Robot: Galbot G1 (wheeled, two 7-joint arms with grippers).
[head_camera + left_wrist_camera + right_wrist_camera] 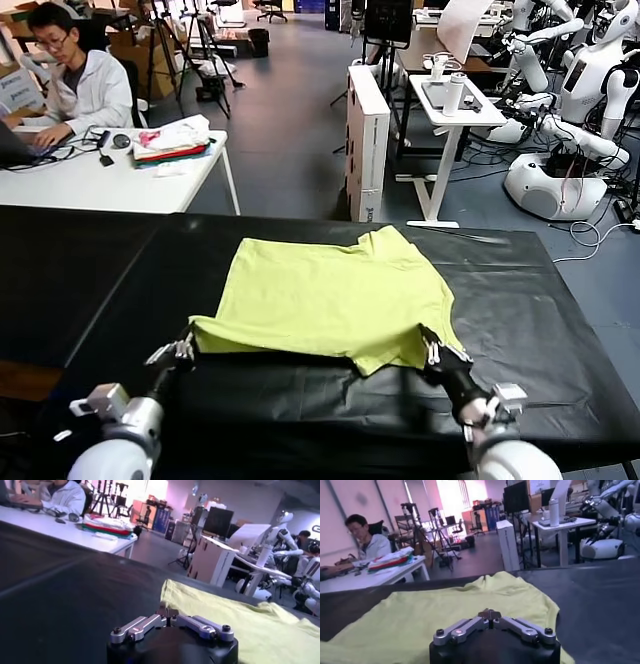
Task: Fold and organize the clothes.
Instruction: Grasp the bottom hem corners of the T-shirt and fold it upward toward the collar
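Two arms low at T-shirt (330, 300) near edge; finger state cannot tell.

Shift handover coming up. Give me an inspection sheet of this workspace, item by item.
Surface: black cloth-covered table, wrinkled near the front edge.
Job's things: lime-yellow T-shirt lying partly folded, centred on the table.
Clutter: nothing seen on the black table.
Grippers: left tool at the shirt's near left corner; right tool at its near right corner. Whether either grips the fabric cannot be told.
Cables: loose cables on the floor by the white robot base.
Surroundings: person at a laptop at a white desk, stacked colourful cloth, white standing desk, other robots behind.
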